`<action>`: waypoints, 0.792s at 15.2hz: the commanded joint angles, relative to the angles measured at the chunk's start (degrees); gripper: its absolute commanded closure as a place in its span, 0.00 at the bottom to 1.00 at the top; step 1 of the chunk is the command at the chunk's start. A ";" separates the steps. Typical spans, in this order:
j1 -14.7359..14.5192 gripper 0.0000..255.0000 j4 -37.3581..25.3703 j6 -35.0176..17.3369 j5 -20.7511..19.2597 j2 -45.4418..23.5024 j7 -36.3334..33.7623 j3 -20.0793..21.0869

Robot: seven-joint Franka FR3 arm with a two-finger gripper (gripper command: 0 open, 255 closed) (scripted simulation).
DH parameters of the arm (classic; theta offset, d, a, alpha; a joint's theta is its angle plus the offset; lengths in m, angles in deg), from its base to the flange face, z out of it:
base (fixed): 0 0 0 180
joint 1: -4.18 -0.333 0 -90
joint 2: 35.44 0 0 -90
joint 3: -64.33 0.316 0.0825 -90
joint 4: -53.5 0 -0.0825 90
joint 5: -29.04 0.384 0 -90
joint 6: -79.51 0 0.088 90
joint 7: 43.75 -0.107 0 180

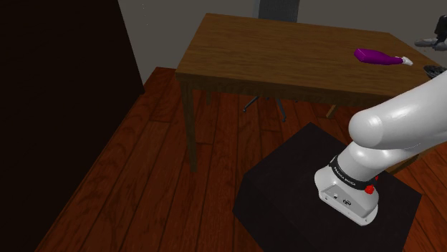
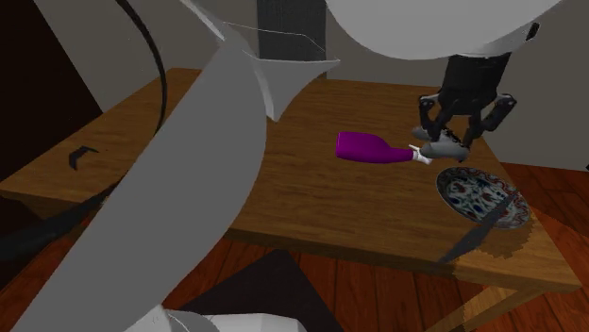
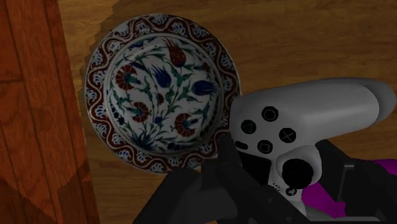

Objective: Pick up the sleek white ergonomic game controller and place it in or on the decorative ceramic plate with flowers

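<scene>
Grained wooden table [image 2: 311, 198], round flower-painted plate [image 3: 95, 83], smooth curved white controller [image 3: 318, 108] tight in the black pincer [image 2: 460, 129].

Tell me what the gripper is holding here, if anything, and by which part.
The gripper holds the white game controller, clasped around the middle of its body, by a thumbstick.
</scene>
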 commanded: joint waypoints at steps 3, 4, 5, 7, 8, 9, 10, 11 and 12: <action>1.49 1.00 -3.10 -1.36 1.78 -3.50 7.44 -5.38; 1.83 1.00 -4.25 -1.71 2.79 -4.99 9.50 -6.89; 2.18 1.00 -5.48 -2.04 4.00 -6.64 11.66 -8.46; 3.30 1.00 -8.17 -2.65 7.16 -10.54 16.36 -11.51; 3.88 1.00 -9.16 -2.81 8.49 -12.06 18.08 -12.47; 3.96 1.00 -8.30 -3.57 8.34 -11.92 17.89 -12.35; 3.99 1.00 -7.45 -4.33 8.21 -11.80 17.71 -12.30; 4.00 1.00 -6.62 -5.09 8.10 -11.70 17.55 -12.28; 4.00 1.00 -5.80 -5.85 8.01 -11.62 17.40 -12.28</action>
